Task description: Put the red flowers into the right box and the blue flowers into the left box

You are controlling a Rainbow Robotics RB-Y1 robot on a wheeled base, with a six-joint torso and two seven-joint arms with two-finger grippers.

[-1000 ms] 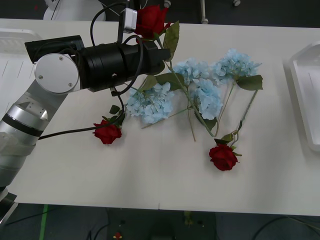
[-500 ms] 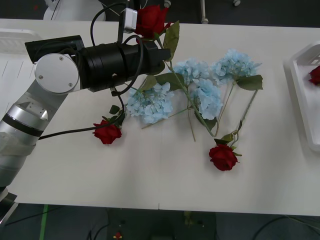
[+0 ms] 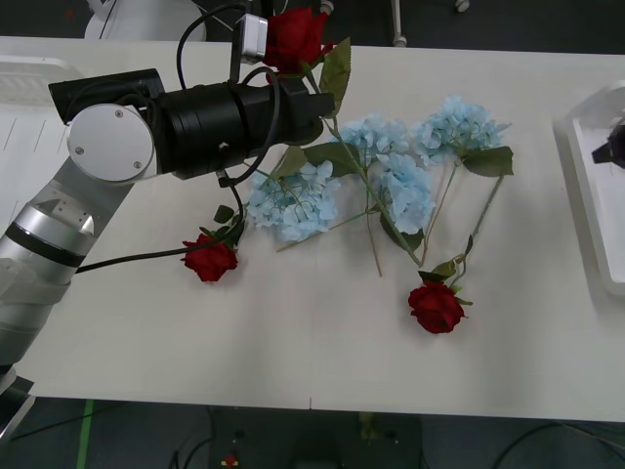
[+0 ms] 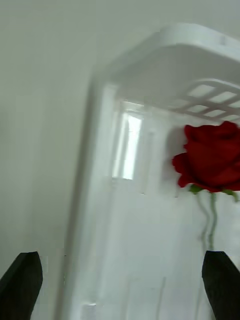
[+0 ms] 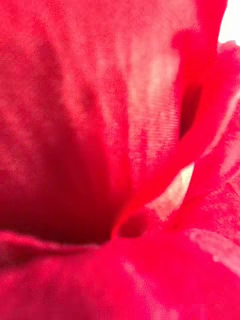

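From the front view we see a white worktop (image 3: 322,362) with flowers scattered across its middle. The left arm reaches in from the left of the frame, and its left tool (image 3: 311,98) sits near the upper centre, holding a red rose (image 3: 293,39) whose stem and leaf (image 3: 336,70) trail down toward the blue flowers; we cannot tell how the fingers stand, as the wrist hides them. The left wrist view adds only a close blur of that rose's red petals (image 5: 100,150).

Four pale blue hydrangea heads (image 3: 386,176) lie clustered at the centre of the frame. A second rose (image 3: 210,260) lies at lower left of them, a third rose (image 3: 436,307) at lower right.

At the far right edge is the right box (image 3: 586,186), with a dark part of the right arm over it. The right wrist view shows what the front view hides: a fourth rose (image 4: 212,157) lying inside that white tray (image 4: 100,200), and the right tool (image 4: 120,280) hovering above with its two dark fingertips (image 4: 22,280) spread wide, empty.

At the upper left edge, part of the left box (image 3: 24,73) shows.
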